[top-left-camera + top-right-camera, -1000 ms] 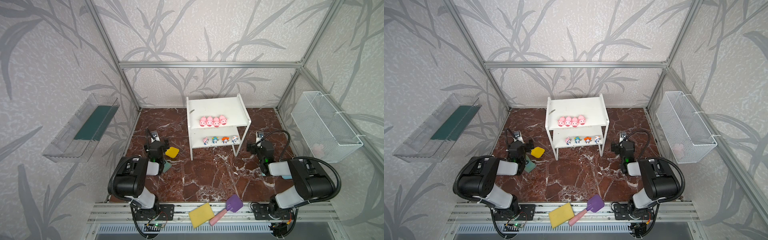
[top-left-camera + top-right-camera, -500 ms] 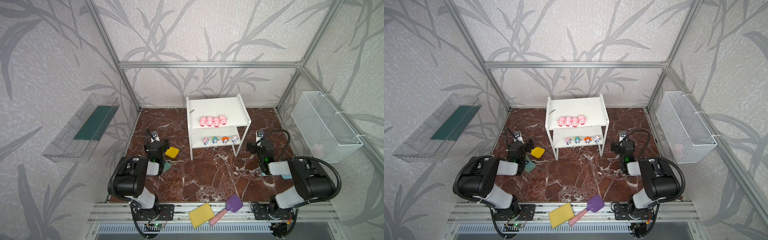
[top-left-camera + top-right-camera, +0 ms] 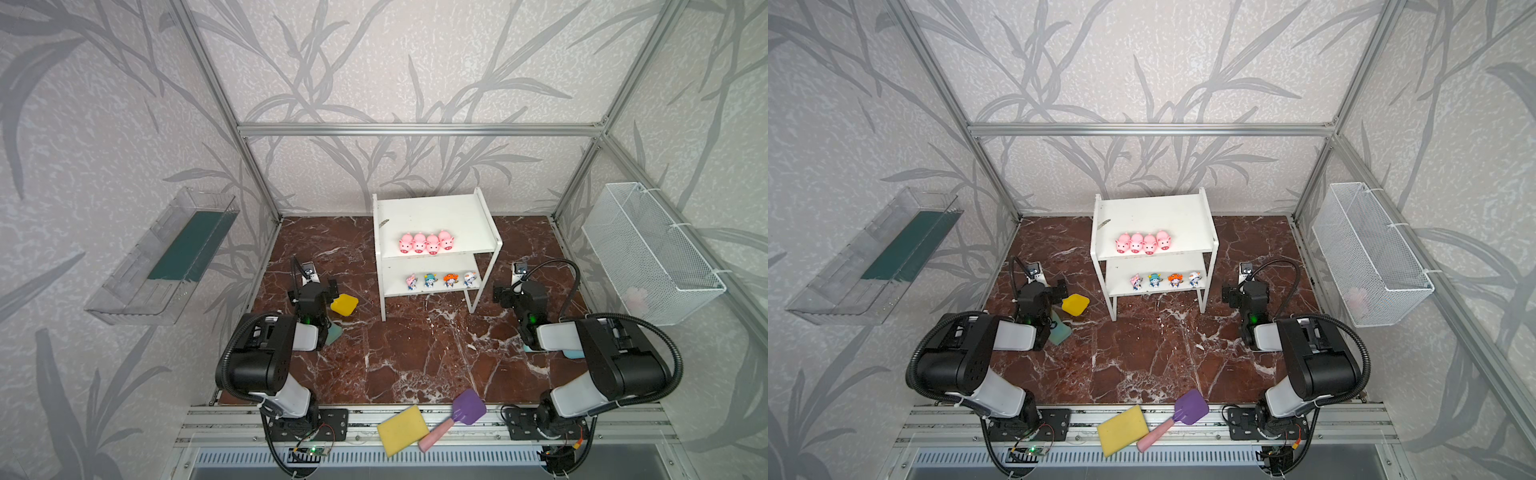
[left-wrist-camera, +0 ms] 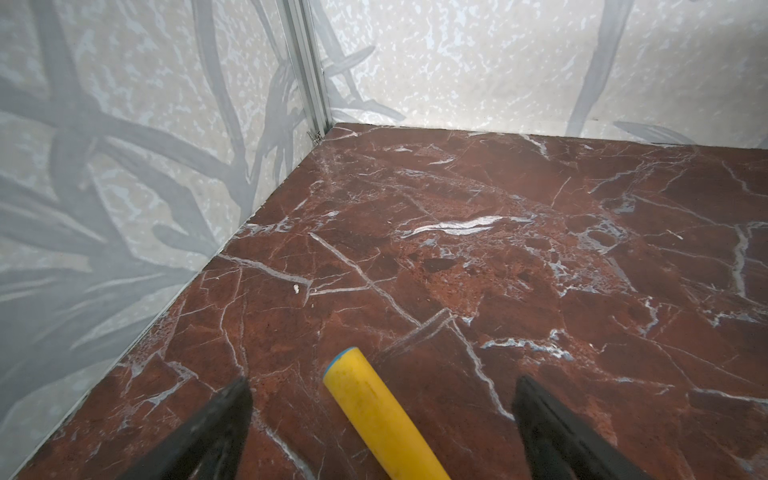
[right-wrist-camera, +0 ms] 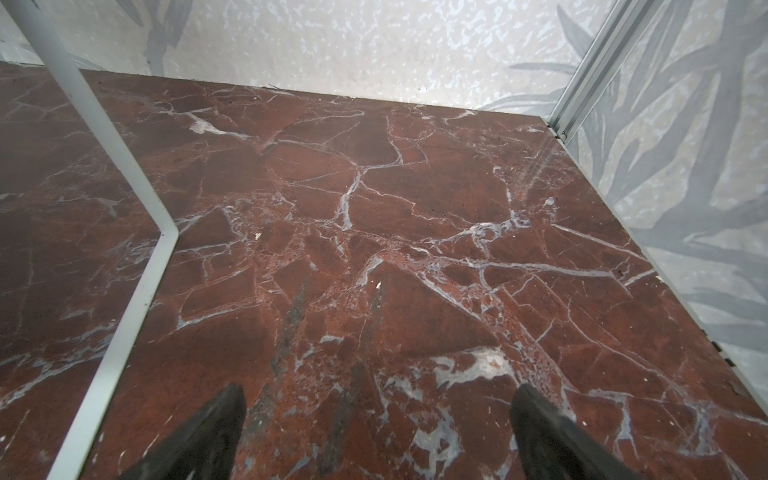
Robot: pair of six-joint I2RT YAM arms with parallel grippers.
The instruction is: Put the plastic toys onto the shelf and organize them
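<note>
The left pincer (image 4: 382, 385) sits low over the table (image 3: 415, 357), left of the shelf (image 3: 432, 216). Its jaws are spread wide, and the handle of a yellow shovel (image 4: 376, 419) lies loose between them, touching neither. On the shelf's upper board, four pink pigs (image 3: 426, 242) stand shoulder to shoulder in a row near the front edge. On the lower board, directly beneath them, four small figurines (image 3: 440, 280) line up with gaps between: pink, teal, orange, then white-blue. In front of the shelf, on the metal rail at the table's near edge, a yellow sponge (image 3: 402, 430) lies just beside a purple shovel (image 3: 468, 407). The right pincer (image 5: 380, 390) hangs just right of the shelf's front leg (image 5: 124, 249), jaws likewise wide apart and holding nothing. Further right of the shelf, a white wire basket (image 3: 648, 249) hangs on the wall.
</note>
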